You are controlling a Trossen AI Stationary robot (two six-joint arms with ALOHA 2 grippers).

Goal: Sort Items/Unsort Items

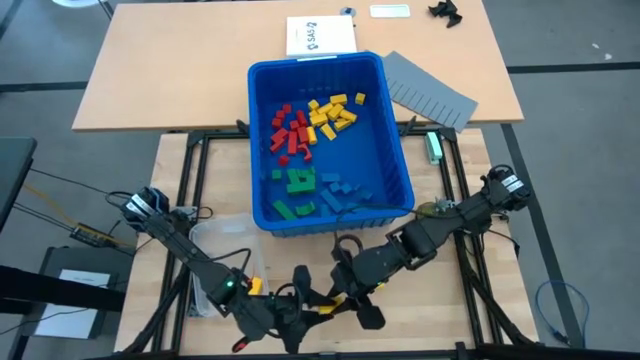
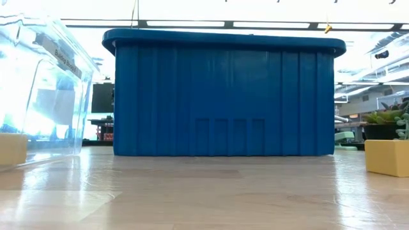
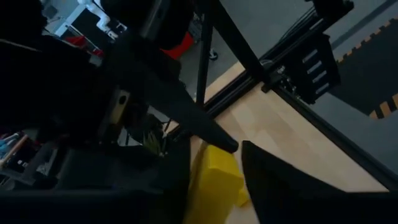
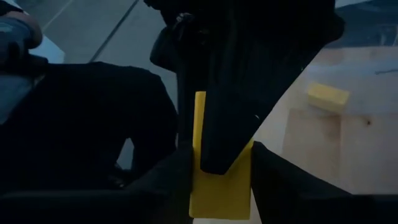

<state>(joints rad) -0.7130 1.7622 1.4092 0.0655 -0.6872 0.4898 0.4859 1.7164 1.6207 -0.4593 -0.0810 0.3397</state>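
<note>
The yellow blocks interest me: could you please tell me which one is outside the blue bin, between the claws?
The yellow block between the right claw's fingers, near the table's front edge; most other yellow blocks lie piled inside the blue bin.

You have a light wood table (image 1: pixel 170 180) on a black frame. On it sits the blue bin (image 1: pixel 395 150) near the middle, a clear plastic container (image 1: pixel 215 240) at the bin's left front corner, and loose yellow blocks, one (image 2: pixel 386 157) to the right in the low view, another (image 2: pixel 13 148) at far left.
</note>
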